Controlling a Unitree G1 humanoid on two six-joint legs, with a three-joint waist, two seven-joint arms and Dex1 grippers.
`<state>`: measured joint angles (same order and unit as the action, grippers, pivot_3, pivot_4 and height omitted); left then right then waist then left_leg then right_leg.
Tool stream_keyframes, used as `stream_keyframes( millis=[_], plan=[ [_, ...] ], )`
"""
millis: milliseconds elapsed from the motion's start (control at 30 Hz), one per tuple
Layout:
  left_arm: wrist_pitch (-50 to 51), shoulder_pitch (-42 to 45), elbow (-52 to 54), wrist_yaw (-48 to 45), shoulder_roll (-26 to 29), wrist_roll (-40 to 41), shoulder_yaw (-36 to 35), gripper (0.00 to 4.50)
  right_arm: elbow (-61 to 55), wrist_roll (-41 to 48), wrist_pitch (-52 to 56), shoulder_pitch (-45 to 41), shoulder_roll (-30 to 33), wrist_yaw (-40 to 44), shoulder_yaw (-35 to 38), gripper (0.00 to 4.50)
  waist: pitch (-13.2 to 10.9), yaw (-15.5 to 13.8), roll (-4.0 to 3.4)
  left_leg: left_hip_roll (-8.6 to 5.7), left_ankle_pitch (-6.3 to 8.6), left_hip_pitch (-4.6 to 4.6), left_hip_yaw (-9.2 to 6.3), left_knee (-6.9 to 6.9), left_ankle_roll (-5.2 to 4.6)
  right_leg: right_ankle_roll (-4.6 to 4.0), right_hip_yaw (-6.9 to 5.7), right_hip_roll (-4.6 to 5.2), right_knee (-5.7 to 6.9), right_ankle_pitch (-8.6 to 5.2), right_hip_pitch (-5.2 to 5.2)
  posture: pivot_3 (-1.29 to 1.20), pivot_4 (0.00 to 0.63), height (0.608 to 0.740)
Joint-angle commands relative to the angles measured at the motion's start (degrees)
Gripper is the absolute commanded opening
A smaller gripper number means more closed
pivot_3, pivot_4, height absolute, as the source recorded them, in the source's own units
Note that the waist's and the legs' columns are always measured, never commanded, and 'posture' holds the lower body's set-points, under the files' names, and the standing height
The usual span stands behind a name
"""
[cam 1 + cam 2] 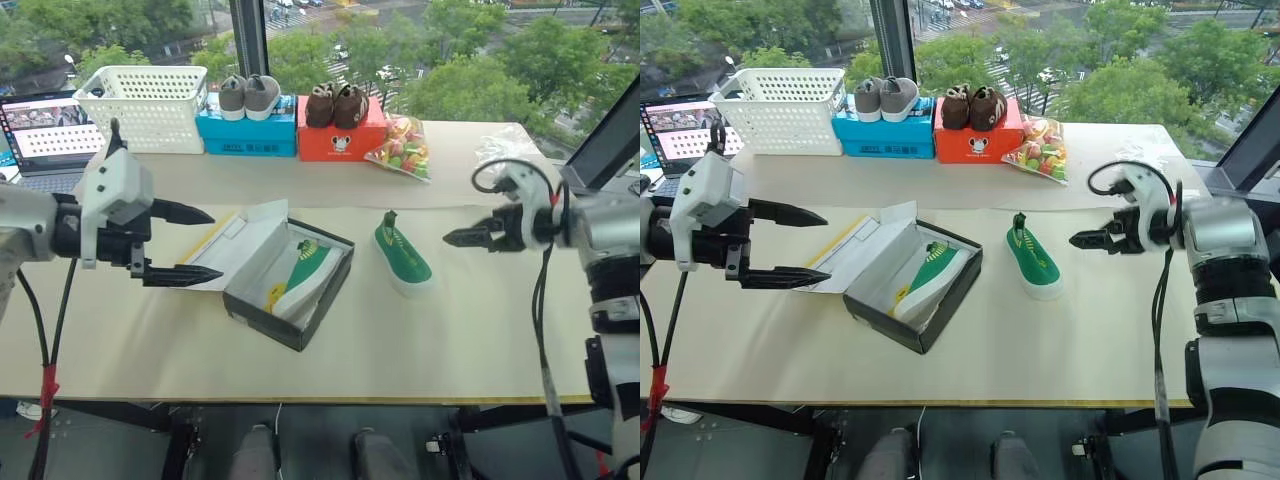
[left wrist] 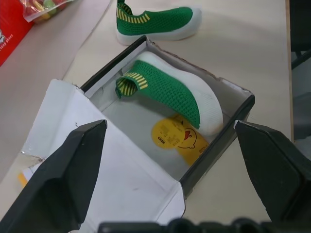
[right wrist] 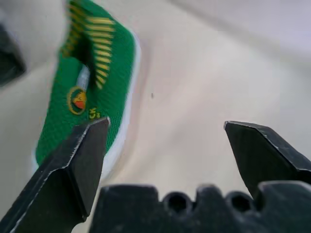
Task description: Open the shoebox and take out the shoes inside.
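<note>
**One shoe out, one still in the box**

Head view: the shoebox sits just left of centre with its lid flopped open toward the left. One green shoe lies on the table just right of centre, and the other shoe is inside the box. The left gripper hangs mid-left, fingers spread, next to the lid. The right gripper is mid-right, near the freed shoe but not touching it.

Left wrist view: fingers wide apart at the bottom corners, boxed shoe in the centre, free shoe at the top.

Right wrist view: fingers spread and empty — green shoe in the upper left.

So I'd say we're halfway. Next move calls for reaching into the box and pinching that second shoe.
</note>
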<state>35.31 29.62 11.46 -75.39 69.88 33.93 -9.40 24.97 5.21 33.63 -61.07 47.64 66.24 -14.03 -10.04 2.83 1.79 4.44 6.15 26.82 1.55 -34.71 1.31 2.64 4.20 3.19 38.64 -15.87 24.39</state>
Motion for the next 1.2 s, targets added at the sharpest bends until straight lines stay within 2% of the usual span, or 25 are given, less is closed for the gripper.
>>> stream_keyframes(
  millis=[33, 200, 400, 500, 633, 867, 1000, 1200],
  plan=[
    [-0.16, -0.33, 0.01, -0.38, 1.73, -0.01, -3.33, 4.5, -12.49, 1.23, -12.81, -3.64, -4.78, 6.53, -2.69, 4.48, 0.0, 0.5, -0.01, 0.02, 0.0, -0.01, 0.0, 0.0, 0.0, 0.0, 0.0, -0.02, 0.01, 0.0, 0.0, 0.0, 0.15, 0.74],
    [-0.09, -0.92, 0.17, 0.02, 1.62, 0.08, -3.86, 4.5, -16.84, -2.56, -23.37, -6.79, -11.55, 12.9, -10.3, 4.48, -0.02, -0.24, 0.01, 0.05, 0.0, 0.03, -0.01, -0.09, 0.01, -0.02, -0.04, -0.04, 0.11, 0.01, -0.03, 0.0, 0.15, 0.74],
    [0.47, -2.77, 1.52, 1.02, 1.56, 0.33, -5.6, 4.5, -17.48, -0.67, -22.67, -8.83, -19.98, 18.18, -13.66, 4.48, -0.02, -1.13, 0.01, 0.03, 0.0, 0.06, -0.01, -0.18, 0.01, -0.03, -0.09, 0.01, 0.13, 0.01, -0.06, 0.0, 0.15, 0.74],
    [0.91, -4.47, 2.45, 1.38, 1.85, 0.57, -7.16, 4.5, -15.97, -2.58, -19.75, -9.69, -22.68, 17.51, -15.13, 4.48, -0.02, -1.18, 0.01, 0.04, 0.0, 0.05, -0.01, -0.15, 0.01, -0.05, -0.09, 0.0, 0.16, 0.02, -0.04, 0.0, 0.15, 0.74],
    [1.86, -6.73, 4.01, 2.02, 1.89, 0.9, -9.48, 4.5, -9.08, -7.39, -20.93, -11.59, -27.16, 13.03, -16.95, 4.48, -0.01, -1.13, 0.02, 0.06, -0.01, 0.02, -0.01, -0.16, 0.02, -0.09, -0.11, 0.0, 0.24, 0.02, -0.02, 0.0, 0.15, 0.74],
    [3.06, -9.79, 5.79, 2.55, 2.5, 0.61, -12.3, 4.5, -2.86, -11.59, -25.08, -11.66, -29.44, 13.27, -19.13, 4.48, -0.01, -1.22, 0.02, 0.05, -0.01, 0.03, 0.0, -0.13, 0.03, -0.11, -0.12, 0.0, 0.24, 0.01, 0.0, 0.0, 0.15, 0.74],
    [3.47, -11.07, 6.29, 2.53, 2.81, 0.96, -13.73, 4.5, -3.39, -10.1, -23.07, -11.56, -29.49, 16.73, -18.07, 4.48, -0.01, -1.14, 0.02, 0.06, -0.01, 0.02, -0.01, -0.12, 0.03, -0.11, -0.13, -0.01, 0.25, 0.01, 0.0, 0.0, 0.15, 0.74],
    [3.88, -11.95, 6.94, 2.96, 2.5, 1.02, -14.32, 4.5, 1.15, -8.24, -21.39, -15.8, -30.67, 18.91, -15.04, 4.48, -0.01, -0.77, 0.02, 0.06, 0.0, 0.02, -0.01, -0.12, 0.03, -0.12, -0.13, -0.01, 0.26, 0.01, 0.01, 0.0, 0.15, 0.74]
  ],
)
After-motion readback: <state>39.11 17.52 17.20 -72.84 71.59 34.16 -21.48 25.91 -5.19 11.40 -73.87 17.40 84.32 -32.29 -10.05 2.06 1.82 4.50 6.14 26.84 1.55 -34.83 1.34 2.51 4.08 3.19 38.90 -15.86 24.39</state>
